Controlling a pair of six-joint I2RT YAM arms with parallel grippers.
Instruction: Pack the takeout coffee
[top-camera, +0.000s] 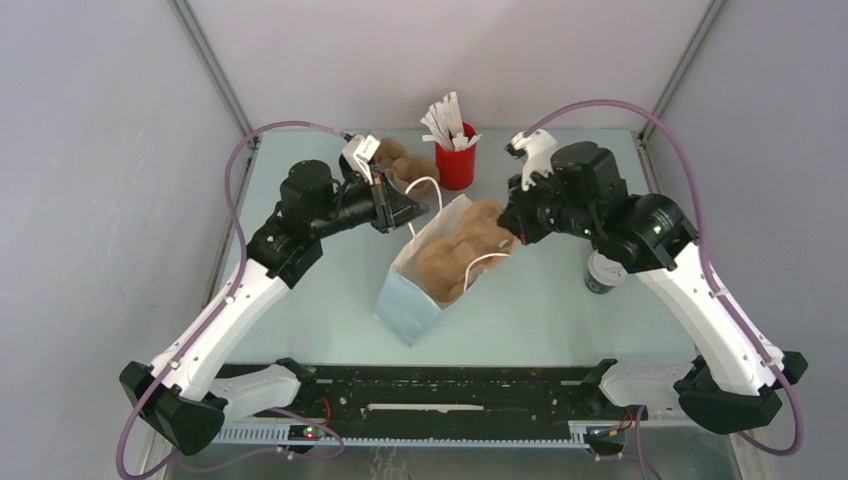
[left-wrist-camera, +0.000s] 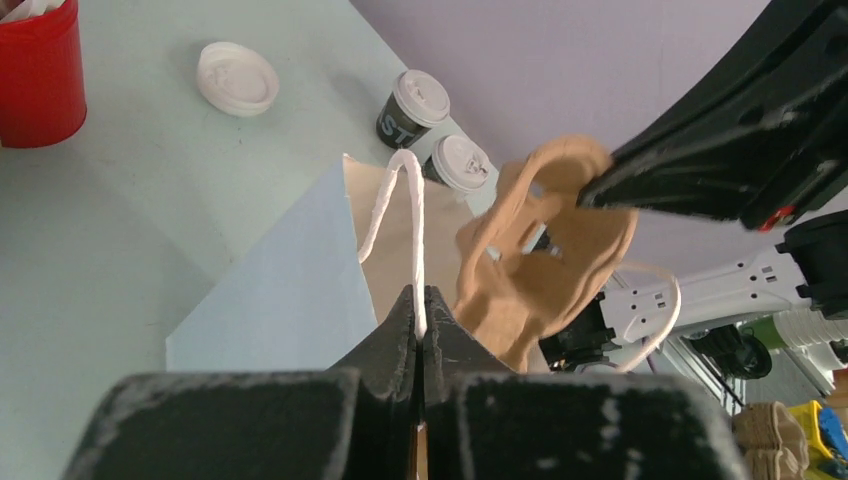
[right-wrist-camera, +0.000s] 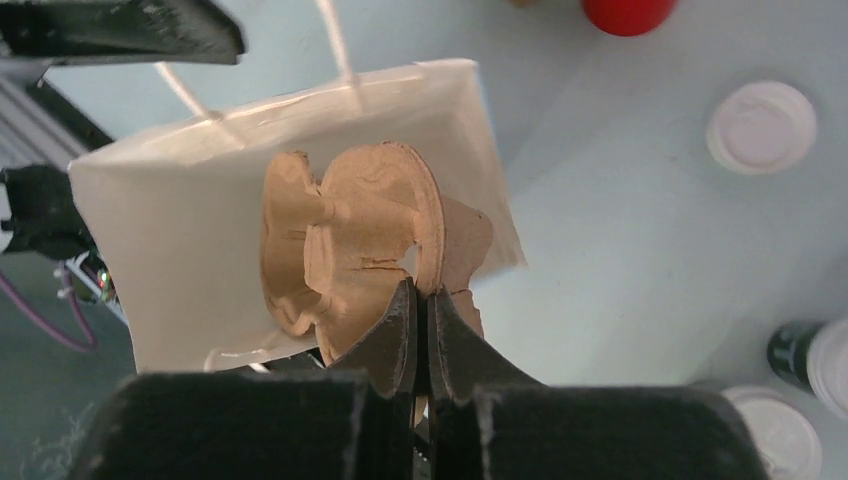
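Note:
Two takeout coffee cups, dark with white lids (left-wrist-camera: 415, 108) (left-wrist-camera: 460, 165), stand together at the table's right; in the top view one cup (top-camera: 603, 272) shows under the right arm. A white and pale blue paper bag (top-camera: 415, 290) sits mid-table, mouth tilted up. My left gripper (left-wrist-camera: 421, 295) is shut on the bag's white cord handle (left-wrist-camera: 408, 210). My right gripper (right-wrist-camera: 421, 290) is shut on the edge of a brown pulp cup carrier (right-wrist-camera: 360, 230), which sits partly inside the bag's mouth (top-camera: 460, 250).
A red holder (top-camera: 456, 165) full of white stirrers stands behind the bag. A loose white lid (left-wrist-camera: 238, 78) lies on the table near it. Another brown pulp carrier (top-camera: 402, 160) lies at the back, behind the left wrist.

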